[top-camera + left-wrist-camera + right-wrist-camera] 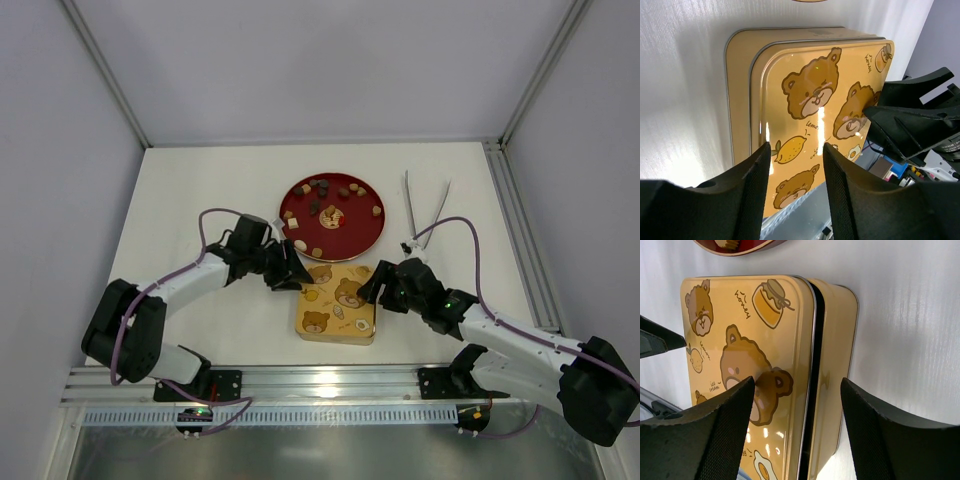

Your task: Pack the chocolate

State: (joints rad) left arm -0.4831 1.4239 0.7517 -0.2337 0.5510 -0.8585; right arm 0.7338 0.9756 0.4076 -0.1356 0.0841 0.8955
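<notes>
The chocolate (322,186), small tan, dark brown and cream pieces, lies scattered on the round red plate (355,228), on the far side of both grippers. Between the two grippers sits a square yellow tin printed with cartoon bears (336,310), touching or just short of the plate's near rim. Its lid is on, with a dark slit between lid and base along the side facing the right gripper.

The left gripper (292,272) is at the tin's far left corner, partly open and holding nothing. In its wrist view the tin's edge lies just ahead of the gap between its fingers (752,190).

The right gripper (370,288) is at the opposite side, spread wider and also empty. Its fingers (725,435) straddle the tin's edge, and I cannot tell whether they touch it.

Metal tongs (409,205) lie on the white table (200,200) beyond the right gripper.
</notes>
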